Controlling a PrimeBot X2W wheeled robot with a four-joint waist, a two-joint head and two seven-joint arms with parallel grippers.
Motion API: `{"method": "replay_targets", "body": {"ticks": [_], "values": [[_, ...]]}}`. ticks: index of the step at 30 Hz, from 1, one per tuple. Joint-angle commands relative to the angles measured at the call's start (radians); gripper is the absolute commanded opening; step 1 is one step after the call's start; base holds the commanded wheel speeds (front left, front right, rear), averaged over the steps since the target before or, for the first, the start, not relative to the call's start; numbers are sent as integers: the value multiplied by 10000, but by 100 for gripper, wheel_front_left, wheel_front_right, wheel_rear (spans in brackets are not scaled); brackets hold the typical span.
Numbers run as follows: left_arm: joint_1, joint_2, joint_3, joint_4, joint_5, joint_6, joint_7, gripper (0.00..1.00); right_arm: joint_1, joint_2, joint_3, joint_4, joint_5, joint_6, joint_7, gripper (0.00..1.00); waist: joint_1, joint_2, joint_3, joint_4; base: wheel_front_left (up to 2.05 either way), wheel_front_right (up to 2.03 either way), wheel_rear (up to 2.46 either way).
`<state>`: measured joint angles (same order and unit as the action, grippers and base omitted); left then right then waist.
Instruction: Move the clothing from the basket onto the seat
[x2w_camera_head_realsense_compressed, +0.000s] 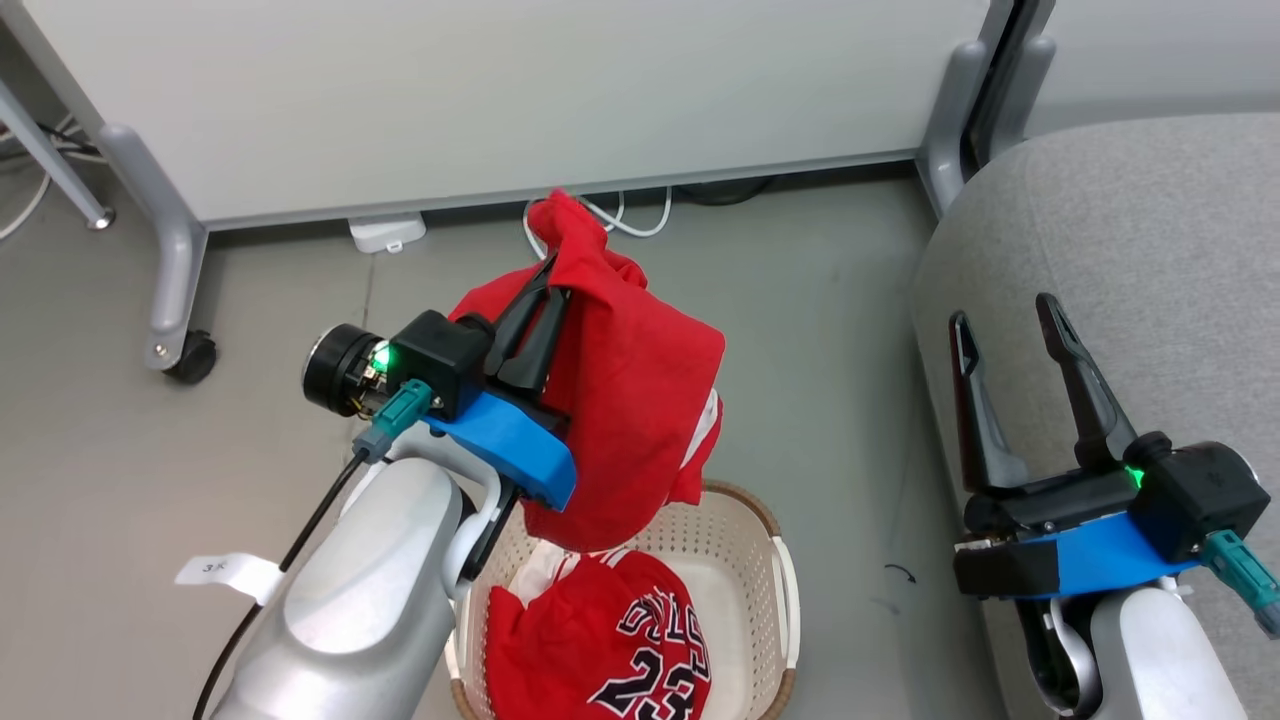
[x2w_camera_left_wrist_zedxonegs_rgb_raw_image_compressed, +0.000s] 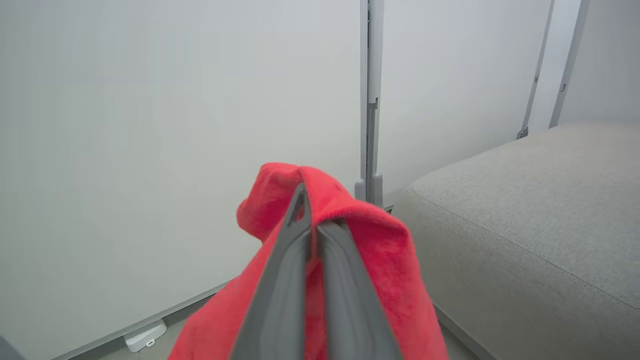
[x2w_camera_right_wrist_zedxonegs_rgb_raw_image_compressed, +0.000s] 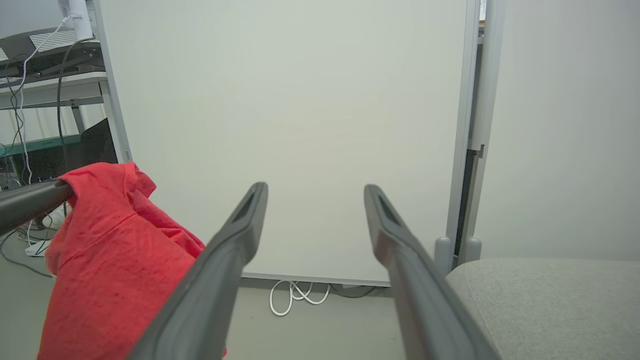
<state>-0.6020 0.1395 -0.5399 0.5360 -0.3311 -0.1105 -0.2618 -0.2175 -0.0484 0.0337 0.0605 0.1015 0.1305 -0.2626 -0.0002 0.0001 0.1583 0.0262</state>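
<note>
Grey floor (x2w_camera_head_realsense_compressed: 120, 480), partition (x2w_camera_head_realsense_compressed: 500, 90); left end effector (x2w_camera_head_realsense_compressed: 548, 275) tight on clothing (x2w_camera_head_realsense_compressed: 630, 380), right end effector (x2w_camera_head_realsense_compressed: 1003, 312) wide.

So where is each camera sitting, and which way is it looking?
Head view: on the robot's head, looking down at the basket; it shows the left gripper pinching a red garment and the right gripper open by the seat.
Left wrist view: on the left wrist, looking along its shut fingers at a white panel.
Right wrist view: on the right wrist, looking between its open fingers at the panel.
Both wrist views share the red garment, seat and panel.
</note>
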Motion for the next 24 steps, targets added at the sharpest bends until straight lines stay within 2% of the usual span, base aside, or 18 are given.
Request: {"method": "replay_targets", "body": {"ticks": [1,12,24], "values": [[-195,-14,1,-23,-147,-92,-47,0,208,-37,13,28,67,5,-35,100,2,-1,-167,-57,0,0,0],[-802,117,-1094,-451,-995,-196,349,0,573,-37,-53,56,192,5,-35,100,2,-1,-565,-107,0,0,0],[-886,298,-1672,-706,-1378,-200,531,0,538,-38,-142,-34,242,5,-35,100,2,-1,-466,-131,0,0,0]]}}
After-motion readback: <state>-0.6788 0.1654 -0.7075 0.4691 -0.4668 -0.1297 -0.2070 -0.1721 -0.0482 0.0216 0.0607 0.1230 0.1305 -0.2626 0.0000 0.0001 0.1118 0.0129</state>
